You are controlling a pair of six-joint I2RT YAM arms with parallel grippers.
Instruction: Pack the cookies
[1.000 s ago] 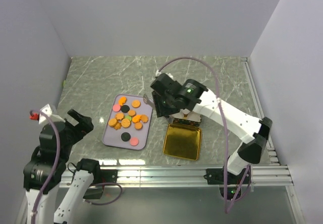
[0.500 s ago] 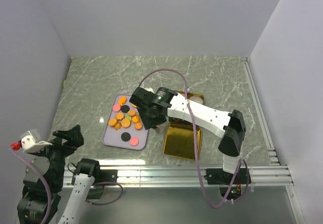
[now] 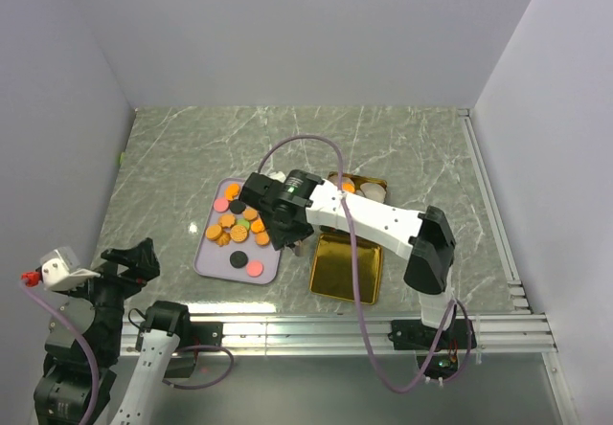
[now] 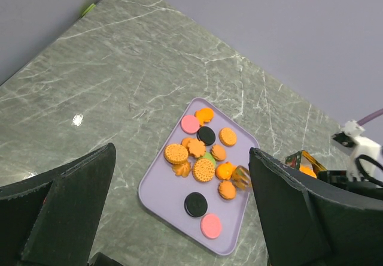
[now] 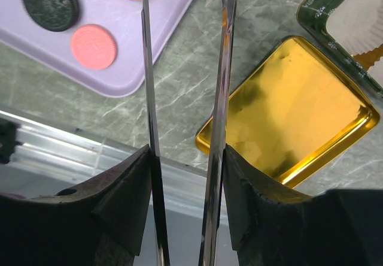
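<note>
Right pincer [image 5: 184, 44], half spread and empty, hangs over the tray [image 5: 122, 81] edge: cookies [image 5: 93, 46] to its left, gold tin [image 5: 293, 110] to its right. Left pincer [image 4: 181, 155] is spread wide.

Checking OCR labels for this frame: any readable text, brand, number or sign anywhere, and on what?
No readable text in any view.
black cookie: embossed pattern, no letters legible.
pink cookie: embossed marks, too blurred to read.
tin rim: dark printed pattern, too small to read.
gold tray: bare reflective surface, no text.
</note>
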